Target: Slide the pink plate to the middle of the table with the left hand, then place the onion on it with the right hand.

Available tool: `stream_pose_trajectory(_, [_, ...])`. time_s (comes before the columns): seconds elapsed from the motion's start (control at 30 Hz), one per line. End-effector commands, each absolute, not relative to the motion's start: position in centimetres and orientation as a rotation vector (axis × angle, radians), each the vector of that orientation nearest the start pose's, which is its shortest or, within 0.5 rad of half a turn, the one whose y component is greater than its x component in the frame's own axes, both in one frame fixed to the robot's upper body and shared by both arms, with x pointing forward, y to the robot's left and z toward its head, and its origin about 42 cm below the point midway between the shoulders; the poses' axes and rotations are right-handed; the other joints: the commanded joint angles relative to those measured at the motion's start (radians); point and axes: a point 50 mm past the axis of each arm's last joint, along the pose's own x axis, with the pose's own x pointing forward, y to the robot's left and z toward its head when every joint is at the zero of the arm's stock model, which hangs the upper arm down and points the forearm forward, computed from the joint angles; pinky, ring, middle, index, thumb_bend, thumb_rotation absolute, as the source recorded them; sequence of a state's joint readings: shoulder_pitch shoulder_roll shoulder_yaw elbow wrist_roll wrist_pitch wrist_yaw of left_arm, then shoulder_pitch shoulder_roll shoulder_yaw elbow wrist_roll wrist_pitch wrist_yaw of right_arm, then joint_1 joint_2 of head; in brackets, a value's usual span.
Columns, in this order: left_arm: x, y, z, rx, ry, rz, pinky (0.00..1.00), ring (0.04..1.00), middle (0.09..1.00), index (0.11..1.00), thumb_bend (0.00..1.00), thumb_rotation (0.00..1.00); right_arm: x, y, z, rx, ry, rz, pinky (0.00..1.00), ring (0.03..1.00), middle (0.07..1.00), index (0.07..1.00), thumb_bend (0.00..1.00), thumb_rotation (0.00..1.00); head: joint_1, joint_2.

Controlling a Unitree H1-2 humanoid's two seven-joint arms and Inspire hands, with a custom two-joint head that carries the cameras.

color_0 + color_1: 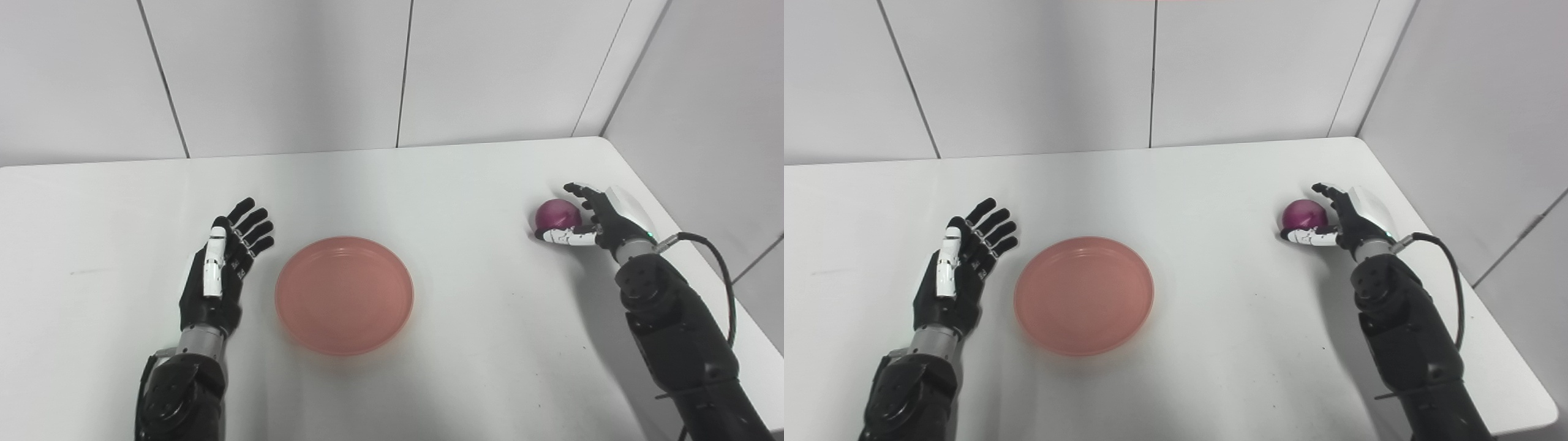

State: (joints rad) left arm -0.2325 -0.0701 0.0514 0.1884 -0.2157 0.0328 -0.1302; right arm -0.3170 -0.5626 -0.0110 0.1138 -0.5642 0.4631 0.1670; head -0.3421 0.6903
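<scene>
White table [429, 184], matte, bounded by grey wall panels [275, 73] behind and to the right.

Far left: left hand [223, 269] resting palm-up-and-inward on the table, fingers spread, holding nothing. Positioned just beside the pink plate [344, 295], apart from its rim.

Centre: pink plate lying flat, empty, roughly mid-table. Sliding step judged complete or nearly so.

Far right: onion [557, 214], purple-red, resting on the table near the right edge. Right hand [591, 220] cupped around it, thumb underneath at the near side, fingers arched over the far side. Contact at the thumb looks likely; full closure of the fingers not confirmed. Onion not visibly lifted.

Failure modes, as judged from the present layout:
- Round, smooth onion: liable to roll out of a partial grip toward the centre or off the nearby right edge if the fingers close unevenly.
- Lifting before the grip is firm: onion likely dropped short of the plate.
- Release from height: onion likely to bounce or roll over the shallow rim, or to nudge the light plate off position.
- Cable [716, 257] at the right wrist: possible snag during the sweep toward the centre.
- Left hand close to the plate: risk of displacing it on withdrawal.

View differences:
- Right eye view: front right corner [1543, 407] of the table visible, along with more of the right wall; margin between onion and edge easier to judge.
- Left eye view: corner cut off by the frame; plate sits further right in the picture, with more bare table left of the left hand.
</scene>
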Motion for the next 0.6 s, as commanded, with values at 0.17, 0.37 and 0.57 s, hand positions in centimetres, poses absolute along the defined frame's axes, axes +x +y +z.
stream_pose_trajectory(0.17, [35.34,17.43,10.84,-0.279,0.026,-0.147,0.8,0.812,0.821,0.807,0.4,1.0,38.1,-40.89,22.68,-1.064,0.236,-0.25,0.73,0.819,0.854,0.856,0.96,0.36,0.001,0.0])
stream_pose_trajectory(0.37, [35.32,17.41,10.96,-0.282,0.027,-0.147,0.8,0.812,0.821,0.806,0.4,1.0,38.1,-40.67,22.95,-1.079,0.232,-0.24,0.71,0.803,0.838,0.846,0.94,0.36,0.0,0.0])
stream_pose_trajectory(0.57, [35.27,17.31,11.06,-0.283,0.027,-0.145,0.8,0.813,0.821,0.806,0.4,1.0,38.28,-40.73,22.98,-1.074,0.232,-0.239,0.72,0.793,0.822,0.818,0.92,0.34,0.0,0.0])
